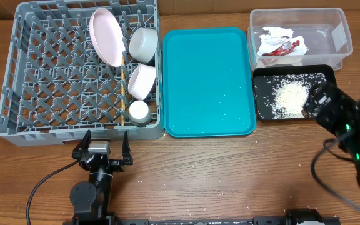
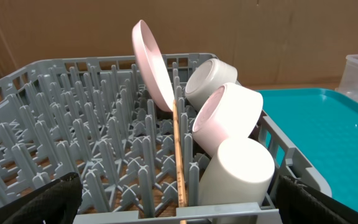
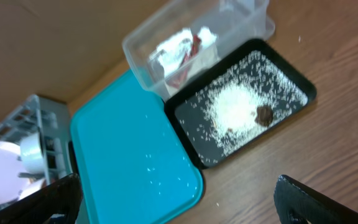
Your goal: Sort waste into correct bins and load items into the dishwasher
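**A:** What fills the upper left of the overhead frame?

**B:** The grey dish rack. Just right of it, at centre, lies the teal tray, with a few stray grains on it.

**A:** And the upper right?

**B:** The clear tub. The black tray lies right up against its lower edge.

**A:** The claws?

**B:** The left gripper sits at lower left, just below the rack's near wall. Its fingers are spread wide and hold nothing. The right gripper hangs over the black tray's right end. Its wrist view shows both fingers far apart at the bottom corners, with nothing between them.

**A:** What's in the rack?

**B:** Everything stands along its right side. The pink plate is on edge at the top, tilted. The upper bowl and lower bowl lie on their sides right of it. The white cup is lowest, leaning. The chopsticks run from the plate down past the cup, left of the bowls.

**A:** The waste?

**B:** The red wrapper with tissue is in the tub. The rice is heaped in the black tray, and a brown scrap sits at the heap's edge.
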`<state>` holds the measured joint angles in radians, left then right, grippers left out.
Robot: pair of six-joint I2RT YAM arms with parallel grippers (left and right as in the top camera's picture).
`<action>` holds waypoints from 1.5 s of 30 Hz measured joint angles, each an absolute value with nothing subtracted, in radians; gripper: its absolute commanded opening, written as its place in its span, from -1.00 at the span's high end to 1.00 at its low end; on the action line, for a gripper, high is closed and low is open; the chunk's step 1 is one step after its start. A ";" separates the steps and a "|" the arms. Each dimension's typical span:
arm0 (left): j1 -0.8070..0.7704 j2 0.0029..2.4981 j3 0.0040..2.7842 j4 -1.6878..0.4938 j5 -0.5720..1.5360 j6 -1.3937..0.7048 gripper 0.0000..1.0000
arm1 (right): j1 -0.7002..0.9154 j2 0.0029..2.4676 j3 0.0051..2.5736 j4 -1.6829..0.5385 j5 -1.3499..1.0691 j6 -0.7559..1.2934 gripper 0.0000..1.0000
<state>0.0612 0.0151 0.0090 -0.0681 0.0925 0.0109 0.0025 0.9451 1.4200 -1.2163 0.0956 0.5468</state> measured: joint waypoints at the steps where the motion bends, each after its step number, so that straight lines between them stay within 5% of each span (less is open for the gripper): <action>1: 0.061 0.015 0.009 -0.068 0.092 0.011 -1.00 | 0.003 0.920 1.410 -1.205 0.099 0.546 -1.00; 24: 0.061 0.015 0.009 -0.068 0.088 0.011 -1.00 | 0.017 0.334 0.259 0.128 -0.101 0.223 -1.00; 45: 0.061 0.015 0.009 -0.068 0.085 0.011 -1.00 | 0.022 0.050 0.019 0.192 -0.108 0.212 -1.00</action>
